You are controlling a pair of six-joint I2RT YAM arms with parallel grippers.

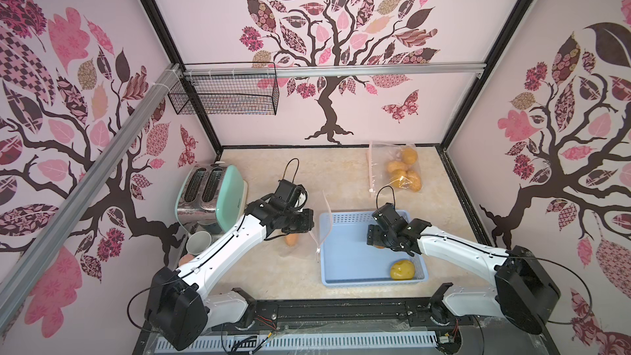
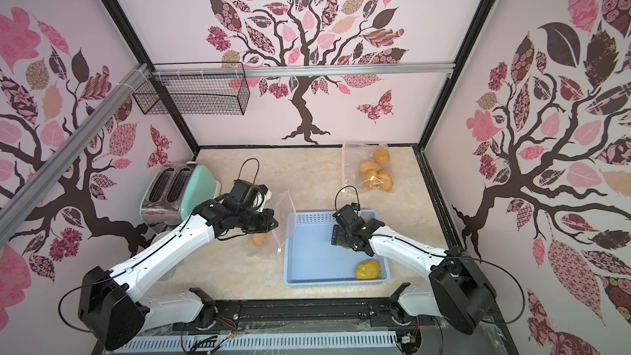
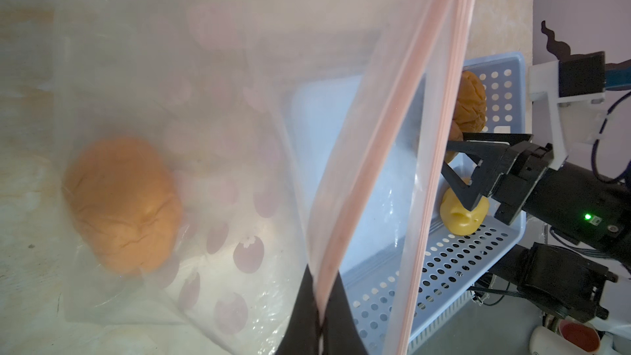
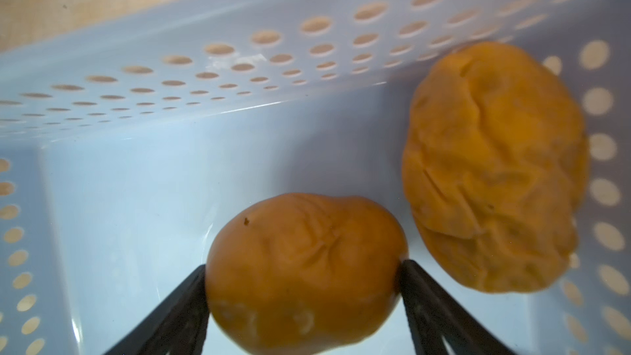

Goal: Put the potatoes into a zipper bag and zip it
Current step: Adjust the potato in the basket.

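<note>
- Basket [image 1: 358, 283], blue with perforated walls, sits on the counter [image 1: 273, 278] in front of your right arm. Its walls stand around the right pincer [image 4: 304, 281].
- Your right pincer is low inside the basket. Its two fingers [image 4: 191, 295] press opposite sides of the held potato [image 4: 304, 254]. You cannot tell whether that potato is off the basket floor.
- A wrinkled potato [image 4: 491, 172] lies just beside the held one, against a perforated basket wall, so there is little room on that side.
- A yellow potato [image 1: 403, 269] rests in the basket corner nearest the arm bases, apart from the pincer.
- The half of the basket floor toward your left arm shows bare blue in both top views.
- Your left pincer [image 3: 321, 329] is clamped on the pink zipper rim of the open bag [image 3: 239, 97]. It holds the bag's mouth up just beside the basket wall on the left-arm side.
- The bagged potato [image 3: 123, 203] lies inside that bag on the counter, near the basket.
- A far bag [image 1: 379, 155] lies behind the basket, near the back wall. It holds four potatoes [image 1: 403, 172] and is apart from the basket.
- The toaster [image 1: 211, 192], cup [image 1: 199, 242] and peach fruit [image 1: 186, 259] stand well apart from the basket, beyond your left arm.
</note>
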